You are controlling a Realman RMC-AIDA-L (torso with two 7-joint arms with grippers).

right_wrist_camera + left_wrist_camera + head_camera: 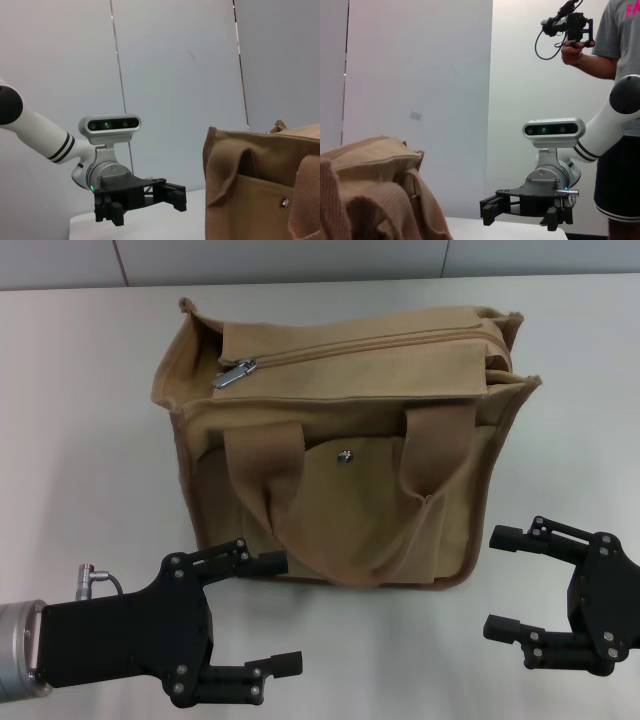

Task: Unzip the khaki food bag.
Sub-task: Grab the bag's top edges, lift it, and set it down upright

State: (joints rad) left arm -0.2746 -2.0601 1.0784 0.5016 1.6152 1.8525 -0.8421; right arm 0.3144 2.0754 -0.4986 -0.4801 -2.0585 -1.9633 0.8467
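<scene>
The khaki food bag (340, 430) stands upright in the middle of the white table. Its top zipper is closed, with the silver zipper pull (234, 375) at the bag's left end. One loop handle hangs down the front around the pocket's metal snap (345, 455). My left gripper (262, 612) is open, low at the front left, just in front of the bag's lower left corner. My right gripper (507, 582) is open at the front right, beside the bag's lower right corner. The bag also shows in the left wrist view (375, 195) and the right wrist view (265, 185).
The white table (80, 440) spreads around the bag. A person (615, 100) holding a black device stands behind my right arm in the left wrist view. Grey wall panels lie behind.
</scene>
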